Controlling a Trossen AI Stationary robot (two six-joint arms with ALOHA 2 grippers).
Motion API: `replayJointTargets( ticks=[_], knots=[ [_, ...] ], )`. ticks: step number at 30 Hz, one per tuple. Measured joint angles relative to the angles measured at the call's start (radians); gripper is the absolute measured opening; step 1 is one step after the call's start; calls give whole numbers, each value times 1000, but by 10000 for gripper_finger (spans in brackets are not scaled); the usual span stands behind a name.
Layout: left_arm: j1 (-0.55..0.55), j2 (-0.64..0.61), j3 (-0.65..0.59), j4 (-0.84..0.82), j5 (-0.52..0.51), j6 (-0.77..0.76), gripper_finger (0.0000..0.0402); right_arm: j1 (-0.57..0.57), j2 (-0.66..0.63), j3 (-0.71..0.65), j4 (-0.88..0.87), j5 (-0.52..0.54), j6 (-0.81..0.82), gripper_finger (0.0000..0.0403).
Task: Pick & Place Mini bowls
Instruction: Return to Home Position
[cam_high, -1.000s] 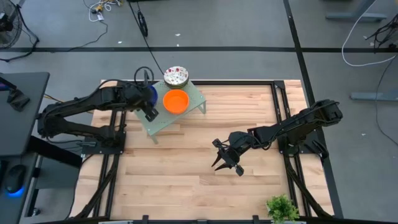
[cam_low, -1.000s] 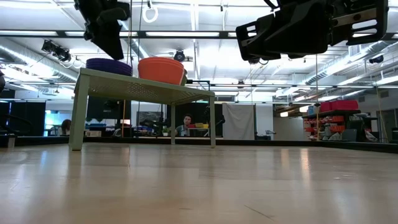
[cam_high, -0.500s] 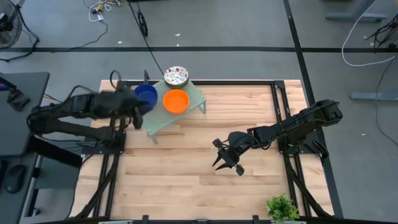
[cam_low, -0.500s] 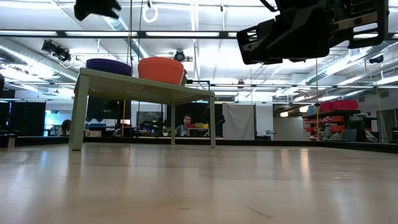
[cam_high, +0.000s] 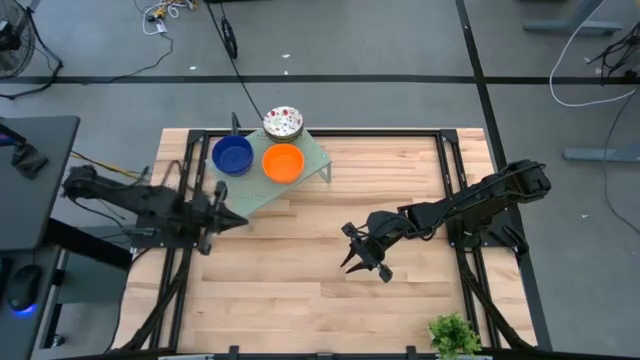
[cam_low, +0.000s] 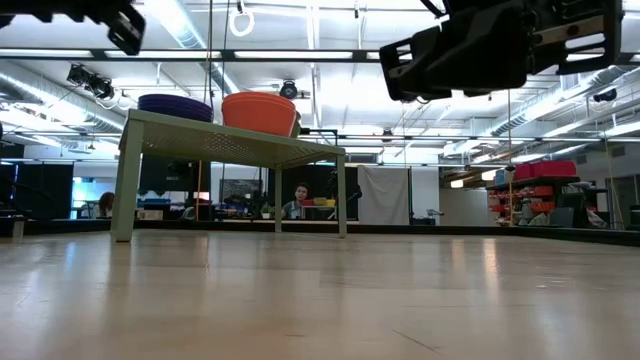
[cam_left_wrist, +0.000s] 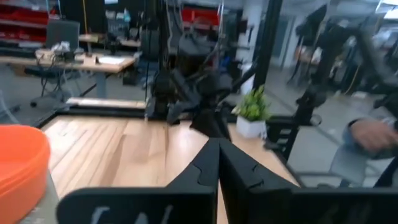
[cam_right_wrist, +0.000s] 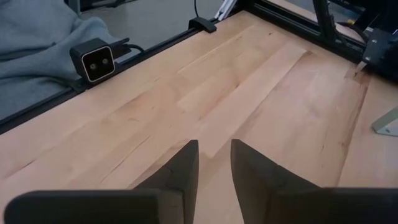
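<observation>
Three mini bowls sit on the pale green perforated rack (cam_high: 262, 190) at the table's far left. They are a blue one (cam_high: 232, 154), an orange one (cam_high: 283, 162) and a speckled white one (cam_high: 283, 123) at the rack's far end. The low view shows the blue bowl (cam_low: 175, 103) and the orange bowl (cam_low: 260, 110) on the rack's top (cam_low: 230, 140). My left gripper (cam_high: 236, 220) hovers near the rack's near-left corner, shut and empty, its fingers together (cam_left_wrist: 217, 162). My right gripper (cam_high: 358, 258) hangs over the table's middle, open, with only bare wood between its fingers (cam_right_wrist: 214, 162).
The rack stands on thin legs (cam_low: 124, 190) above the wooden tabletop (cam_high: 320, 300). A small potted plant (cam_high: 455, 335) sits at the near right corner. A black frame (cam_high: 447, 170) borders the table. Bare wood lies between the two arms.
My left gripper has drawn back from over the blue bowl on the rack, toward the table's near left, and now points toward the right edge. The blue bowl, covered by the gripper before, now shows whole on the rack beside the orange one.
</observation>
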Motion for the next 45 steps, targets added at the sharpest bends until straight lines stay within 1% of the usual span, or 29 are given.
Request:
replayJointTargets(
  ticks=[4, 7, 11, 13, 15, 19, 23, 25, 27, 31, 35, 40, 43, 45],
  knots=[
    [0, -165, -3, -107, 4, 4, 4, 0, 0, 0, 4, 0, 0, 95],
    [0, -261, -3, -172, -2, 7, 5, 0, 0, 0, 5, 0, 0, 95],
    [0, -348, -6, -242, -20, 20, 4, -1, 0, 0, 5, 0, 0, 95],
    [0, -373, -30, -230, -27, 24, 4, -3, 0, 0, 5, 0, 0, 95],
    [0, -372, -69, -194, -22, 23, 4, -6, 0, 0, 5, 0, 0, 95],
    [12, -365, -175, -93, 54, -29, 3, -19, 0, 0, 8, 0, 0, 95],
    [47, -373, -282, 13, 68, -35, 2, -34, 0, 0, 22, 0, 0, 95],
    [79, -373, -324, 72, 113, -34, 2, -41, 0, 0, 29, 0, 0, 95],
    [120, -372, -353, 108, 188, -37, 1, -47, 0, 0, 41, 0, 0, 95],
    [216, -371, -364, 134, 330, -46, 1, -57, 0, 0, 43, 0, -8, 95],
    [295, -371, -364, 135, 418, 0, 1, -63, 0, 0, 42, 0, -8, 95],
    [316, -370, -365, 75, 439, 83, 6, -63, 0, 0, 40, -6, 1, 95],
    [316, -368, -365, 46, 431, 69, 10, -69, -1, 0, 41, -10, 35, 93],
    [316, -368, -364, 38, 427, 19, 11, -84, -11, 0, 41, -15, 64, 88]
  ],
)
